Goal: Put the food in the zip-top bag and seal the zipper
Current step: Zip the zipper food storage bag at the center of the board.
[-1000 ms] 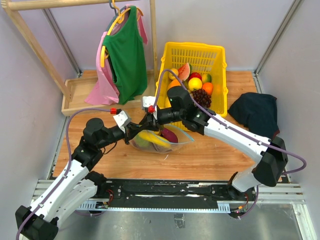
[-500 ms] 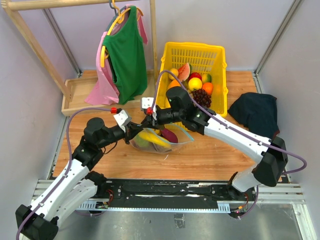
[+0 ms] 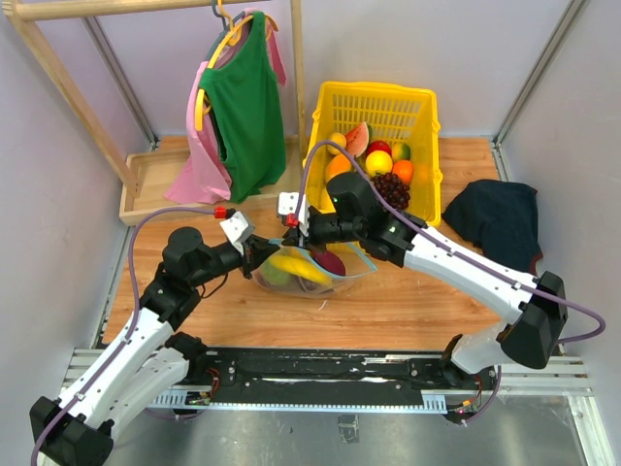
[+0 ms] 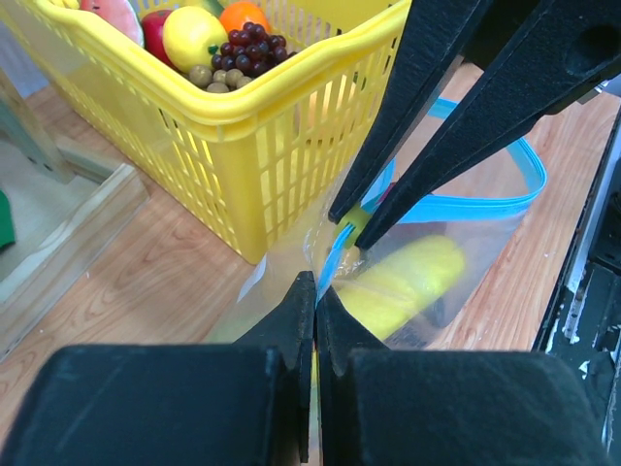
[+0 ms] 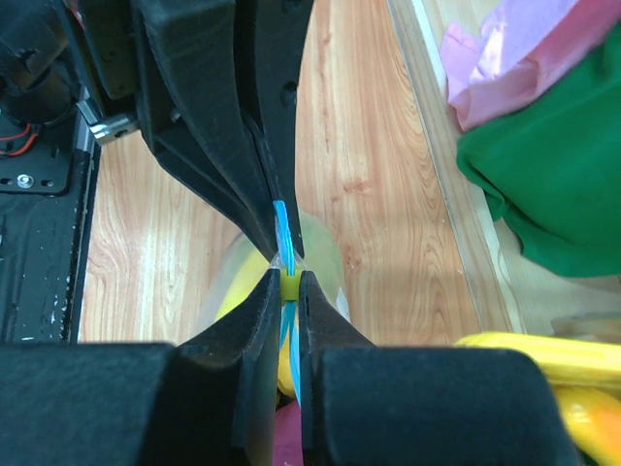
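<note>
The clear zip-top bag point(image 3: 320, 277) lies on the wooden table between my grippers. It holds a yellow banana point(image 3: 296, 268), a dark purple piece point(image 3: 330, 262) and something green point(image 3: 274, 276). My left gripper point(image 3: 262, 254) is shut on the left end of the light-blue zipper point(image 4: 335, 254), as the left wrist view point(image 4: 315, 283) shows. My right gripper point(image 3: 294, 236) is shut on the small yellow-green slider point(image 5: 290, 284) on the zipper point(image 5: 282, 225), right beside the left fingertips. The banana shows through the plastic point(image 4: 403, 283). The zipper loop to the right point(image 4: 529, 170) stands open.
A yellow basket point(image 3: 419, 107) with more toy fruit stands just behind the bag, close in the left wrist view point(image 4: 243, 116). A clothes rack with green and pink tops point(image 3: 243, 97) stands at back left on a wooden tray point(image 3: 146, 184). A dark cloth point(image 3: 500, 218) lies at right.
My right gripper has shifted slightly right and nearer along the bag's mouth, still pinched on the zipper. My left gripper has held its place.
</note>
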